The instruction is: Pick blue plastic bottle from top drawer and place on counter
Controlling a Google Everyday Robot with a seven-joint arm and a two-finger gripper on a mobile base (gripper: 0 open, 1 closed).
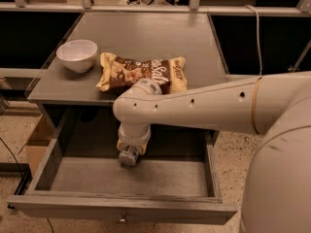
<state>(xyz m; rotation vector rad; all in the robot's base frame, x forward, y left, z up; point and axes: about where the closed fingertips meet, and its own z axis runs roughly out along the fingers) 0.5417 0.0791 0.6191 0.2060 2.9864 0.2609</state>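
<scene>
The pincer hangs from the arm inside the open top drawer, below the worktop edge. The wrist housing masks it, so open or closed cannot be told. A small pale greyish shape at its lower end, just above the drawer floor, may be the blue plastic bottle; label and cap are indistinct.

You have the wide, shallow grey top drawer pulled fully open below the flat grey counter; the tool hangs inside it, left of centre, near the floor.
</scene>
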